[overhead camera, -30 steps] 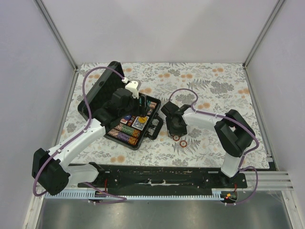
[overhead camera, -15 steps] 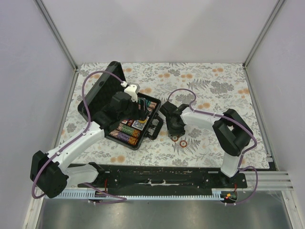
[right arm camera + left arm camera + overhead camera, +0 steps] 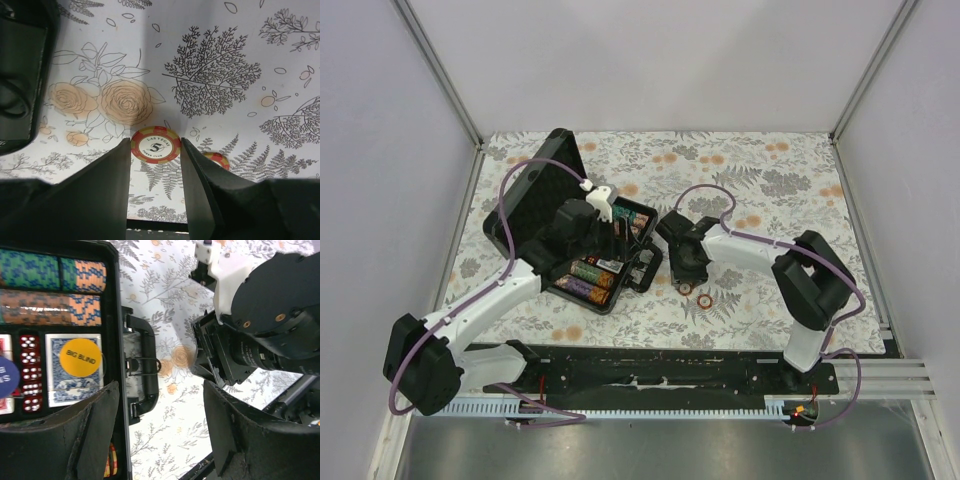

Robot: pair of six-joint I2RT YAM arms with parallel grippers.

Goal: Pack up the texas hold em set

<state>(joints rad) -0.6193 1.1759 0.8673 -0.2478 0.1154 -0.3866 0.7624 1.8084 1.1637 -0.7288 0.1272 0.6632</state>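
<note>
Floral cloth (image 3: 760,180) covers the table. The black briefcase (image 3: 535,195) lies open on it, with chip rows (image 3: 50,272), dice (image 3: 31,370) and blue deck (image 3: 75,385) seated. Packing looks nearly done: the right gripper (image 3: 155,150) pinches a 5 chip (image 3: 155,145) just above the cloth, second chip (image 3: 218,159) just beside; the left gripper (image 3: 160,387) hangs spread over the handle (image 3: 147,365).

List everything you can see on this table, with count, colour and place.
briefcase: one, black, open, left of centre
chip rows: several, multicoloured, inside the briefcase
card deck: one, blue, in the briefcase under a yellow BIG BLIND button
dice: several, red, column beside the deck
5 chip: one, red and yellow, held just above the tablecloth right of the briefcase
second chip: one, same colours, beside it, partly hidden
tablecloth: one, white floral, under everything
left hand: one, black, open above the briefcase handle
right hand: one, black, closed on the 5 chip
</note>
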